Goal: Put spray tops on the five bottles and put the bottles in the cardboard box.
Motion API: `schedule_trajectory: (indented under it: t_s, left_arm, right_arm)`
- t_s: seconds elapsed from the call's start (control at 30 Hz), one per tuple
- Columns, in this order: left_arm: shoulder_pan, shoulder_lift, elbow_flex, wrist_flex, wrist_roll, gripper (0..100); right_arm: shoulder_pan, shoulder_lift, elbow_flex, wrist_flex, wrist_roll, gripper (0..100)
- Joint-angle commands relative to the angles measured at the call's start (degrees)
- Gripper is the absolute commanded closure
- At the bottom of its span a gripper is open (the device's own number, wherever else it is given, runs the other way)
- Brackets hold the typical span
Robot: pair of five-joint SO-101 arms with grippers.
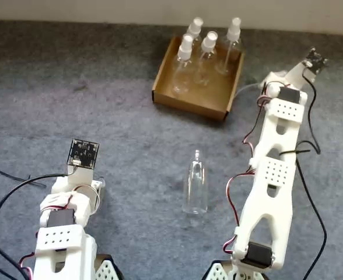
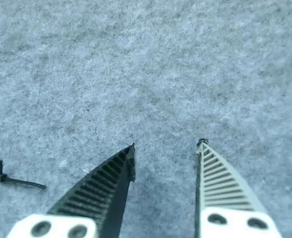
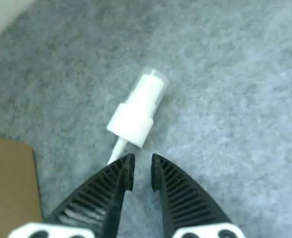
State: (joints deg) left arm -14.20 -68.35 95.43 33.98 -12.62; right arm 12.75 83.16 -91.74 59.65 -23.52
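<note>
A clear bottle [image 1: 195,184] without a top lies on its side on the grey carpet, between the two arms. Several capped bottles [image 1: 203,58] stand in the cardboard box [image 1: 183,100] at the back. A white spray top [image 3: 136,111] lies on its side on the carpet, its thin tube pointing at my right gripper [image 3: 142,166]. That gripper hovers just short of it, open by a narrow gap with nothing between the fingers. My right arm [image 1: 282,111] stretches out beside the box's right side. My left gripper [image 2: 166,146] is open over bare carpet at the near left.
A corner of the cardboard box [image 3: 9,183] lies close beside my right gripper. A black cable tie [image 2: 12,181] lies on the carpet near my left gripper. Wires [image 1: 8,192] trail beside the left arm's base. A pale wall borders the far edge.
</note>
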Motion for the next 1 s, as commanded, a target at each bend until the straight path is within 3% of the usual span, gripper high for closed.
schedule_trajectory:
  t_s: [0.0,0.1,0.23,0.4,0.5,0.6,0.73,0.97]
  left_arm:
    - [-0.8,-0.7,-0.2,0.3,-0.3,81]
    - [-0.8,-0.7,-0.2,0.3,-0.3,81]
    - [-0.8,-0.7,-0.2,0.3,-0.3,81]
    - [-0.8,-0.7,-0.2,0.3,-0.3,81]
    - [-0.8,-0.7,-0.3,0.3,-0.3,81]
    - [-0.8,-0.7,-0.3,0.4,-0.3,81]
    - [-0.8,-0.7,-0.3,0.4,-0.3,81]
    - [-0.8,-0.7,-0.3,0.4,-0.3,81]
  right_arm:
    - [-0.4,-1.8,-1.9,-2.9,0.2,94.7]
    - [1.1,-2.9,-4.0,-1.6,-1.2,87.7]
    - [2.8,-4.1,-4.8,-5.8,-11.3,74.7]
    - [2.2,-3.1,-3.6,-13.8,-12.1,74.9]
    - [1.6,-1.0,2.2,-24.4,-12.1,75.1]
    - [1.5,0.2,9.7,-31.1,-12.1,81.7]
    - [1.6,0.3,16.3,-29.6,-11.7,93.5]
    - [-2.1,0.7,16.7,-13.1,1.3,93.0]
